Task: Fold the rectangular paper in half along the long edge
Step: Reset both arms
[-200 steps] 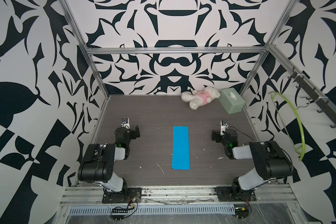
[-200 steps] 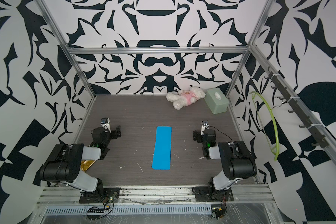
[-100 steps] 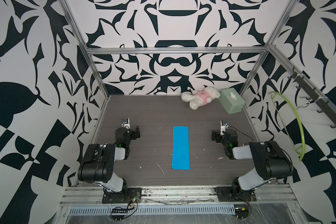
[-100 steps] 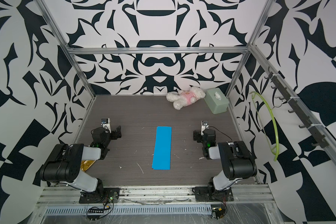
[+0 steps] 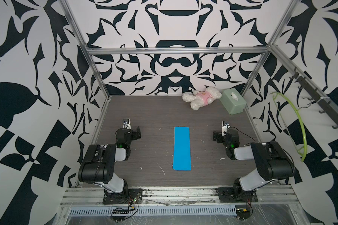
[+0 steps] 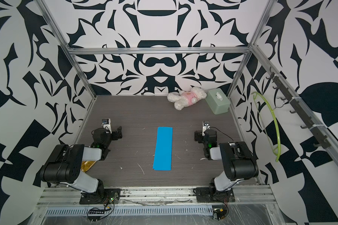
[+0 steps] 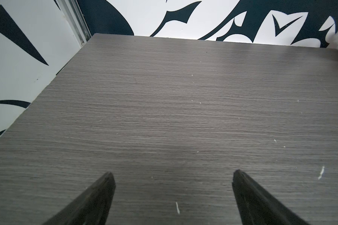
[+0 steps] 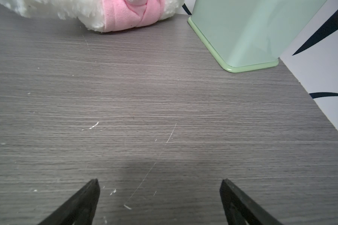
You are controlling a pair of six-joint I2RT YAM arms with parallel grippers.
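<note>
Paper (image 5: 181, 148) lies flat at the middle of the worktop (image 5: 154, 116), long edges running front to back; left gripper (image 7: 173, 172) and right gripper (image 8: 159, 180) stand wide open near its side edges.

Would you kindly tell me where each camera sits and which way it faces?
Top views: high at the front, looking down on the table; left arm and right arm flank the rectangular paper.
Left wrist: low, facing bare table and back wall; open jaws show.
Right wrist: low, facing plush toy and tissue box; open jaws show.
Shared: both top views show plush toy, tissue box.
</note>
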